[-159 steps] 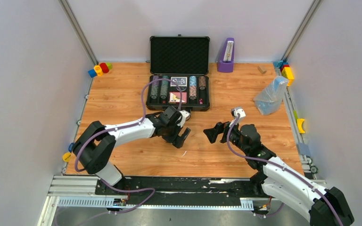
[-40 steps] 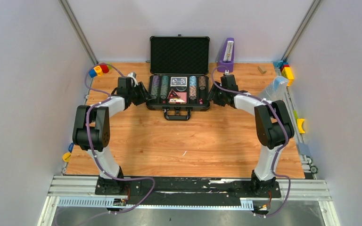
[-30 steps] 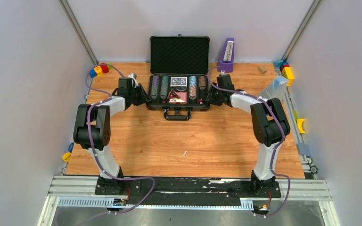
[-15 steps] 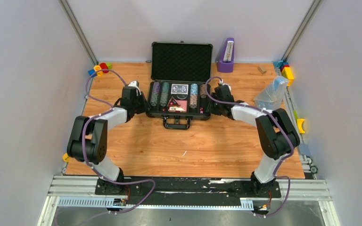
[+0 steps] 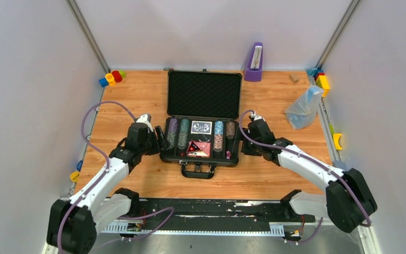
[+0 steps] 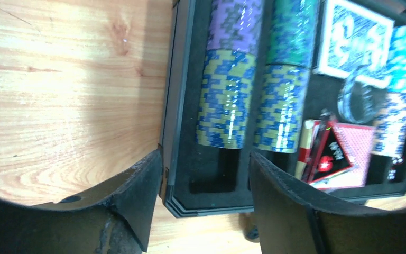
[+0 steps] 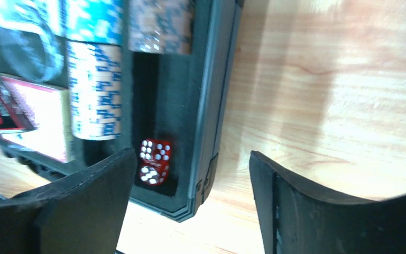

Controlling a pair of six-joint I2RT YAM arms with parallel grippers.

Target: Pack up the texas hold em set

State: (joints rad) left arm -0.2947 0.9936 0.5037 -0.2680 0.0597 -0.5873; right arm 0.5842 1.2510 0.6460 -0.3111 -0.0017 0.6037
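The black briefcase [image 5: 163,153] lies open in the middle of the table, its foam-lined lid [image 5: 204,94] tipped back and its handle [image 5: 196,170] facing me. Rows of poker chips [image 5: 173,133] fill its slots, with a blue deck [image 5: 201,127] and a red deck [image 5: 200,148] between them. My left gripper [image 5: 161,140] is open and straddles the left wall [image 6: 170,132], one finger outside and one inside by the chips [image 6: 227,95]. My right gripper [image 5: 245,143] is open and straddles the right wall [image 7: 211,121], next to two red dice [image 7: 155,161].
A purple metronome [image 5: 254,62] stands at the back, right of the lid. A clear plastic bag [image 5: 302,108] lies at the right. Coloured blocks sit in the back left corner [image 5: 111,78] and back right corner [image 5: 321,79]. A yellow piece [image 5: 338,141] is on the right rail.
The briefcase has slid from the back of the table toward the near edge, with both grippers staying at its sides. Both arms have drawn back with it.
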